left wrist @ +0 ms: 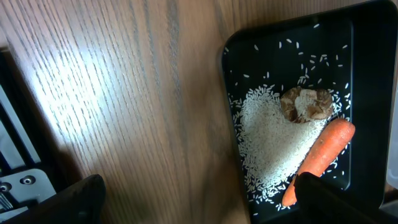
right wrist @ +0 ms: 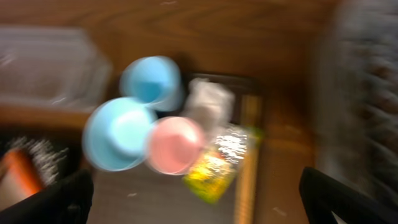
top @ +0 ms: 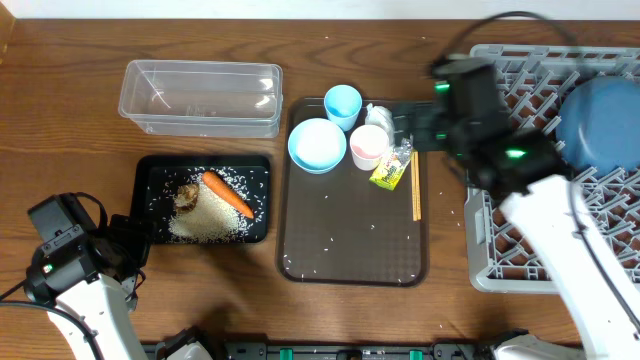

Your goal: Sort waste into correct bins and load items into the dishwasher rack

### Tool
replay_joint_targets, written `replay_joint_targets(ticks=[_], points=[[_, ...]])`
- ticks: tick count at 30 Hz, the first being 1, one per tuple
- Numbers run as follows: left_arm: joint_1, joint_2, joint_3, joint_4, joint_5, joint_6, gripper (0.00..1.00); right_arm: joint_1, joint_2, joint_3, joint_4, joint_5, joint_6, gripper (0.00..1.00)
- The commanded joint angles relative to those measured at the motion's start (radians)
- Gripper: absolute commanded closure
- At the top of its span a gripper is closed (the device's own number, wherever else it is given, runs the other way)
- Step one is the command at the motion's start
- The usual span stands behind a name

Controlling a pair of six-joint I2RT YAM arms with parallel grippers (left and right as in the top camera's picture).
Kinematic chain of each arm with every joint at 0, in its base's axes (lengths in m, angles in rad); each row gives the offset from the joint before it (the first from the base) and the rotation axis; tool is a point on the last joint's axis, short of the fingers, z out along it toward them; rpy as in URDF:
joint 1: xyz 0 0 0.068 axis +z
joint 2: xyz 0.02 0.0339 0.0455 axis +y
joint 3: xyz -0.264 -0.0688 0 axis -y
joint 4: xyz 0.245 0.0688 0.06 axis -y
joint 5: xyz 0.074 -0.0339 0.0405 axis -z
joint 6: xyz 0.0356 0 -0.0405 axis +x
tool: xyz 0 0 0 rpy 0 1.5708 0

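Observation:
The black tray bin [top: 150, 170] holds white rice [top: 205, 222], a brown lump [top: 186, 196] and an orange carrot [top: 228, 193]. The clear tub bin [top: 200, 95] stands behind it. On the brown serving tray [top: 350, 240] are the bowl [top: 317, 145], light-blue cup [top: 342, 103], pinkish cup [top: 367, 147], crumpled paper [top: 380, 115], yellow-green wrapper [top: 392, 168] and chopsticks [top: 416, 185]. The blue plate [top: 600, 125] sits in the grey rack [top: 520, 240]. My right gripper [right wrist: 199, 211] hangs open above the wrapper [right wrist: 214, 165]. My left gripper [left wrist: 205, 211] is open over the black tray's [left wrist: 367, 62] edge, near the carrot [left wrist: 323, 149].
The right arm [top: 540, 200] crosses over the rack's left side. The left arm [top: 70, 265] is at the front left corner of the wooden table. A few rice grains lie on the serving tray. The right wrist view is blurred.

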Motion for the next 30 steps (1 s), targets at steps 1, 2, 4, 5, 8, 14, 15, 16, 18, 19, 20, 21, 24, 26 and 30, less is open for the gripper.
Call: replay_joint_targets(ticks=[1,2,4,5,8,14,15,16,18,19,20,21,24,26,30], points=[[0.005,-0.001,-0.001,-0.002,-0.001,0.006,0.02,-0.13,-0.027,0.007,-0.058,0.093,0.04,0.01],[0.005,-0.001,-0.001,-0.002,-0.001,0.006,0.02,-0.161,-0.027,0.007,-0.075,0.095,0.04,0.01],[0.005,-0.001,-0.001,-0.002,-0.001,0.006,0.02,-0.257,-0.023,0.006,-0.126,0.095,0.04,0.01],[0.005,-0.001,-0.001,-0.002,-0.001,0.006,0.02,-0.285,-0.02,0.006,-0.14,0.095,0.04,0.01],[0.005,-0.001,-0.001,-0.002,-0.001,0.006,0.02,-0.386,-0.01,0.006,-0.194,0.092,0.04,0.01],[0.005,-0.001,-0.001,0.009,-0.001,-0.006,0.02,-0.486,-0.003,0.006,-0.208,0.076,0.04,0.01],[0.005,-0.001,-0.001,0.013,-0.001,-0.006,0.02,-0.492,-0.003,0.006,-0.208,0.076,0.04,0.01],[0.005,-0.001,-0.001,0.013,-0.001,-0.006,0.02,-0.494,-0.003,0.006,-0.208,0.076,0.04,0.01],[0.005,-0.001,-0.001,0.014,-0.001,-0.006,0.02,-0.493,-0.003,0.006,-0.208,0.076,0.04,0.01],[0.005,-0.001,-0.001,0.017,0.0,-0.015,0.02,-0.493,-0.003,0.006,-0.208,0.076,0.04,0.01],[0.005,-0.001,-0.001,0.016,0.013,-0.033,0.02,-0.493,-0.003,0.006,-0.208,0.076,0.04,0.01],[0.005,-0.001,-0.001,0.002,0.054,-0.031,0.02,-0.493,-0.003,0.006,-0.208,0.076,0.04,0.01],[0.004,-0.001,-0.001,-0.032,0.238,0.01,0.02,-0.493,-0.003,0.006,-0.208,0.076,0.04,0.01],[-0.006,-0.001,-0.003,-0.046,0.389,0.047,0.02,-0.493,-0.003,0.006,-0.208,0.076,0.04,0.01],[-0.069,-0.001,-0.003,-0.017,0.605,0.192,0.02,-0.493,-0.003,0.006,-0.209,0.076,0.04,0.01]])
